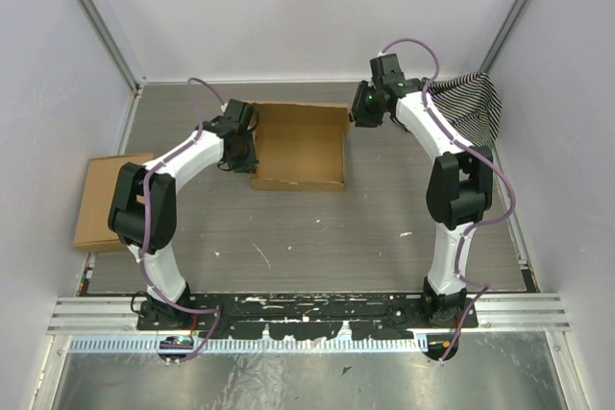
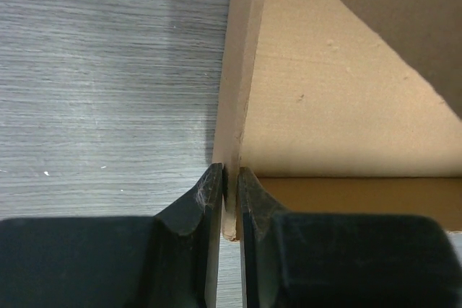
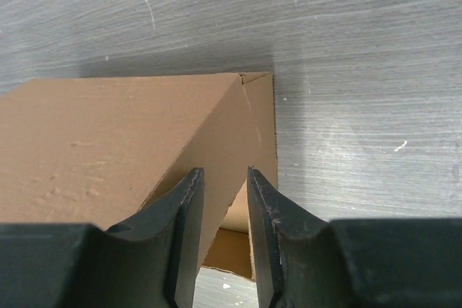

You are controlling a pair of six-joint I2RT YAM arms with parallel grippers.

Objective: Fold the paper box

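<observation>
The paper box (image 1: 300, 146) is a shallow brown cardboard tray with raised walls, lying mid-table. My left gripper (image 1: 242, 153) is at its left wall. In the left wrist view the gripper (image 2: 230, 169) is shut on the upright edge of that wall (image 2: 234, 91). My right gripper (image 1: 362, 114) is at the box's far right corner. In the right wrist view its jaws (image 3: 221, 171) stand a little apart over the corner's side panel (image 3: 238, 128), not pinching it.
A flat oblong brown cardboard piece (image 1: 104, 201) lies at the table's left edge. A black-and-white striped cloth (image 1: 471, 103) hangs at the back right corner. White walls and metal posts enclose the grey table (image 1: 317, 237).
</observation>
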